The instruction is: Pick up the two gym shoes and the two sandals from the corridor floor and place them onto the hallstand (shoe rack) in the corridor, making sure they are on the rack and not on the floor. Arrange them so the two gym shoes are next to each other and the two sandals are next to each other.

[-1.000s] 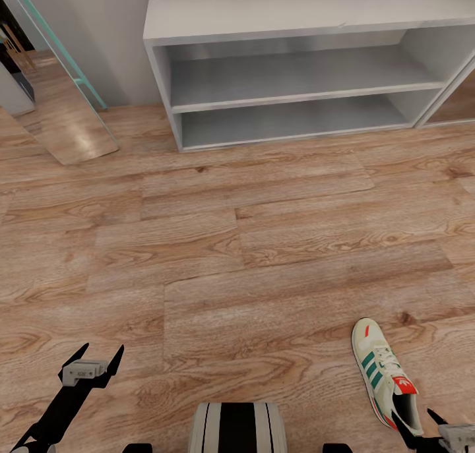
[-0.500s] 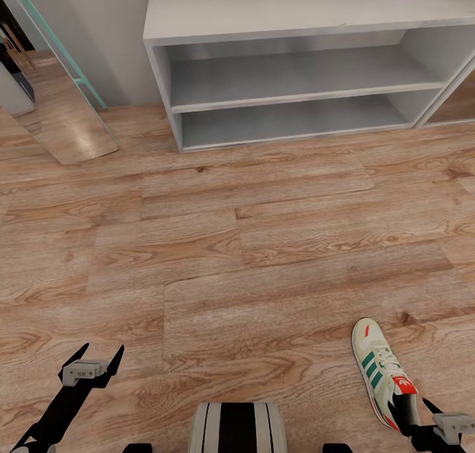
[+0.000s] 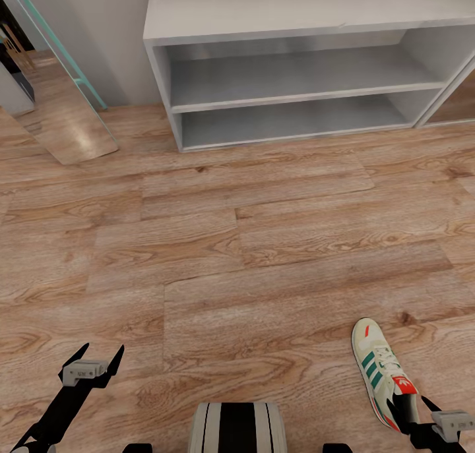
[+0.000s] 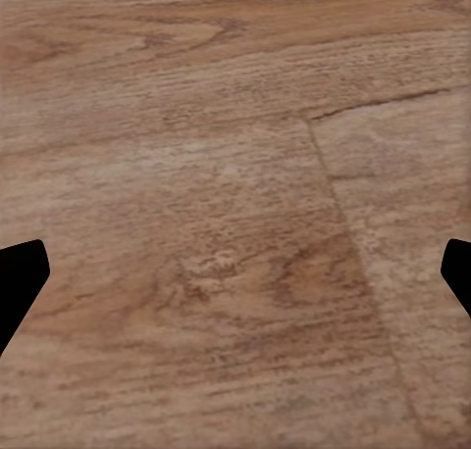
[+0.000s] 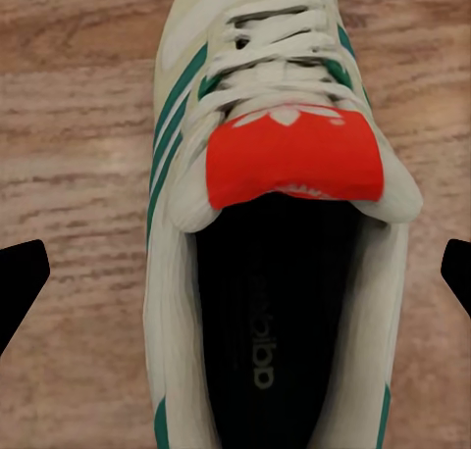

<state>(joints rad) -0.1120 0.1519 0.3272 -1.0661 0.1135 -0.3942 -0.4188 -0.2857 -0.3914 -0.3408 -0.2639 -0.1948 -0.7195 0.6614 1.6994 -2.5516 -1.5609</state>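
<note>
Progress: nothing racked, hallstand [image 3: 290, 18] shelves bare | one gym shoe [image 3: 384, 372] on the corridor floor [image 3: 218, 255] | our right gripper [image 3: 417, 419] spread wide over its heel | left gripper [image 3: 94, 361] spread, idle | sandals unseen.

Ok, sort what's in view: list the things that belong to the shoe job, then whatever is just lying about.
Job things:
gym shoe, on the corridor floor
hallstand, shelves bare
right pincer, open over the shoe's heel
left pincer, open

Lying about:
leaning mirror
</note>
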